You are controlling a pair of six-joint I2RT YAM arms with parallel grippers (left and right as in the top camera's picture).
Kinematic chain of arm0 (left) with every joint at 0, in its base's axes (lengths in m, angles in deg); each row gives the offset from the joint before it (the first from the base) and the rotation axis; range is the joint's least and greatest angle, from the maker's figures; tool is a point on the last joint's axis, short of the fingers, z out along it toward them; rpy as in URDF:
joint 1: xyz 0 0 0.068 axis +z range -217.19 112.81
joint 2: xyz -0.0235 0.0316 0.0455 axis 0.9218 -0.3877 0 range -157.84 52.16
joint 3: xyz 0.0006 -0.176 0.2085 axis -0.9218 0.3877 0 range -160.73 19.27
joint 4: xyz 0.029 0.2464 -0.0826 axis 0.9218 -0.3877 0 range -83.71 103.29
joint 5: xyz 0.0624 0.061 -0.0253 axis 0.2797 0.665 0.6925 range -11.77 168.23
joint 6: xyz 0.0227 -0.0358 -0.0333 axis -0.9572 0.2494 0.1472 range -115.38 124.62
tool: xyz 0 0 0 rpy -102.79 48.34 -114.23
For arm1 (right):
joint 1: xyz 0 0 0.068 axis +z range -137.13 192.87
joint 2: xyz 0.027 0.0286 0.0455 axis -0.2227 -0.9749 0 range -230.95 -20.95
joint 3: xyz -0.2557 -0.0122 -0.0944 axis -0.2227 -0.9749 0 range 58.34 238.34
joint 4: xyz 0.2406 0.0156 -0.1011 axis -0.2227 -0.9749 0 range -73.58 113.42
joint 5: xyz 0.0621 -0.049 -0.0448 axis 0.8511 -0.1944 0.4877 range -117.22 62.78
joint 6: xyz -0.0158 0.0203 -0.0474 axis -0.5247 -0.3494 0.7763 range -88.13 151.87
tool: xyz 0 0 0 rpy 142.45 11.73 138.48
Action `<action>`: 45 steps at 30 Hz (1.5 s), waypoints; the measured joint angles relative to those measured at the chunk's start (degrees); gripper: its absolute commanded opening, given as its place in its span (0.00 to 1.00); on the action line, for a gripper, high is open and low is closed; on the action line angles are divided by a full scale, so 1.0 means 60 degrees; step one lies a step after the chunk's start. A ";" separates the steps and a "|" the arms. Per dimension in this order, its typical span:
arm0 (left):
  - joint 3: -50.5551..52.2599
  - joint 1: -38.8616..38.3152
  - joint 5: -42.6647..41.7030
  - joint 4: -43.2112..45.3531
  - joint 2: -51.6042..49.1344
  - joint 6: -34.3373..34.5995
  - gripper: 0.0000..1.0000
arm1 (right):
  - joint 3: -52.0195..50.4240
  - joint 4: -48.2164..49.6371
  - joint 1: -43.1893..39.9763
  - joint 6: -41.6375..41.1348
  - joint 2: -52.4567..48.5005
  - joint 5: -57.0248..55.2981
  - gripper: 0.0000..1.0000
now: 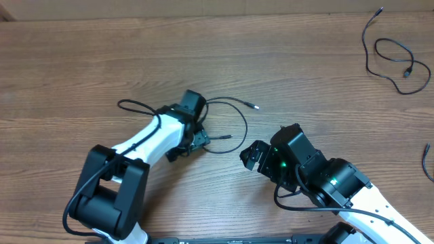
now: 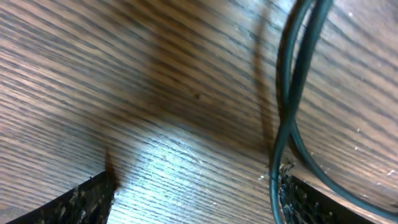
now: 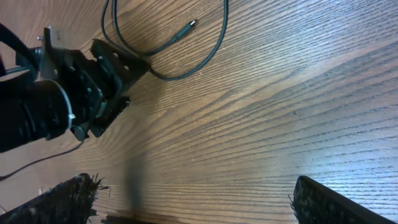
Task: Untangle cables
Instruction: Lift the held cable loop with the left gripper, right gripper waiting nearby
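Nearest the base, the right arm reaches up from the near right corner, and its right tool (image 1: 250, 156) is raised well above the wooden table (image 1: 102, 54). In the right wrist view, the right tool (image 3: 193, 202) has its two fingers (image 3: 68, 199) spread wide, with only bare wood grain between them. At about the same depth, a short piece of thin black cable (image 1: 425, 163) lies at the table's right edge, well apart from both arms. Slightly farther and to the left, the left arm stretches from the near left corner toward the middle of the table, where the left tool (image 1: 188, 147) points down at the surface. In the left wrist view, the left tool (image 2: 193, 199) is also spread. One finger (image 2: 81, 202) shows at the lower left and the other at the lower right. Two crossing strands of a thin black cable (image 2: 292, 81) run down to the inner edge of the right-hand finger, and nothing is pinched. From overhead, that cable (image 1: 245, 127) loops beside the left tool. A curve bulges to the right, and one small plug (image 1: 230, 137) lies just right of the tool. A second plug (image 1: 256, 106) lies a little farther off. The right wrist view shows the same curve (image 3: 214, 46) beside the left tool's fingers. In the far right corner, well away from both tools, another black cable (image 1: 366, 54) lies in a loose coil.
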 measured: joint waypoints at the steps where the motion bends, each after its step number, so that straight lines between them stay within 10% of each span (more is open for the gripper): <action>1: 0.0000 -0.0087 0.0127 -0.0004 -0.0022 -0.0004 0.83 | 0.0000 0.0004 0.0000 -0.0004 0.0000 0.0000 1.00; 15: -0.0208 -0.0204 0.0335 0.0189 -0.0302 -0.0102 0.04 | 0.0000 0.0004 0.0000 -0.0007 0.0004 0.0000 1.00; 30: -0.0703 -0.0011 -0.0025 -0.1249 -0.0397 -0.1916 0.04 | -0.0004 0.0146 0.0000 -0.0004 0.0004 -0.0142 1.00; 32: -0.0900 0.0076 -0.0149 -0.1490 -0.0390 -0.2084 0.64 | 0.0000 0.0149 0.0000 -0.0004 0.0004 -0.0142 1.00; 34: -0.1158 0.0127 -0.0280 -0.1428 -0.0324 -0.2124 0.93 | 0.0000 0.0149 0.0000 -0.0007 0.0000 -0.0146 1.00; 45: -0.1504 0.0131 -0.0248 -0.0674 -0.0135 -0.2116 0.96 | 0.0000 0.0160 0.0000 -0.0007 0.0000 -0.0146 1.00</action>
